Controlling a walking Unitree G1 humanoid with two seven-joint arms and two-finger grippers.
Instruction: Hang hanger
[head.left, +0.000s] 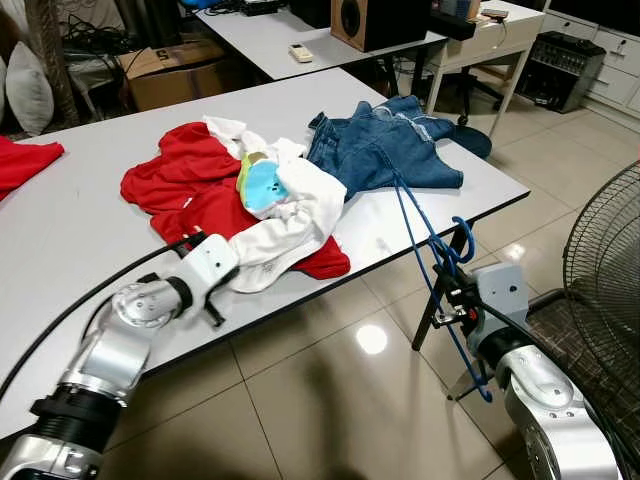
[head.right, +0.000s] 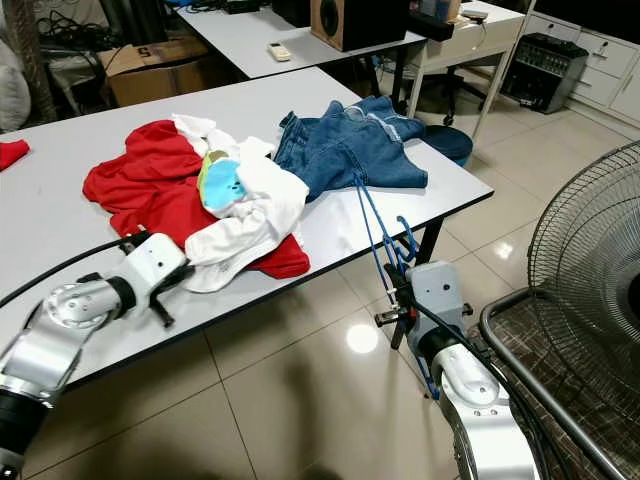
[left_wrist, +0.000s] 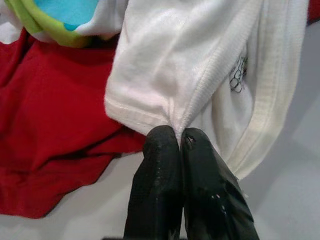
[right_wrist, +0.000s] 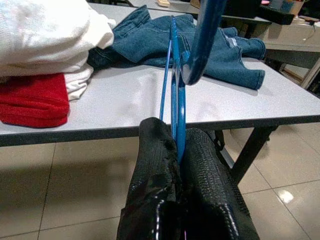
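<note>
White laminate makes up the long surface (head.left: 60, 240) in front of you, with a heap of clothes on it. Your biggest item there is the red garment (head.left: 175, 180), lying rumpled near the middle. Next to it, toward the far right corner, lie the blue jeans (head.left: 385, 150). A white garment (head.left: 300, 215) is bundled on top of the red one, with a green-and-turquoise piece (head.left: 260, 185) tucked into it. Your left claw (left_wrist: 180, 142) is pinched tight on a hem of that white garment at the surface's near edge. Off the right end, above the tiled floor (head.left: 330, 400), your right claw (right_wrist: 177, 137) is clamped on the blue hanger (head.left: 425, 245), whose thin wire reaches up to the jeans and whose hook (head.left: 462, 235) curls beside the surface's edge.
</note>
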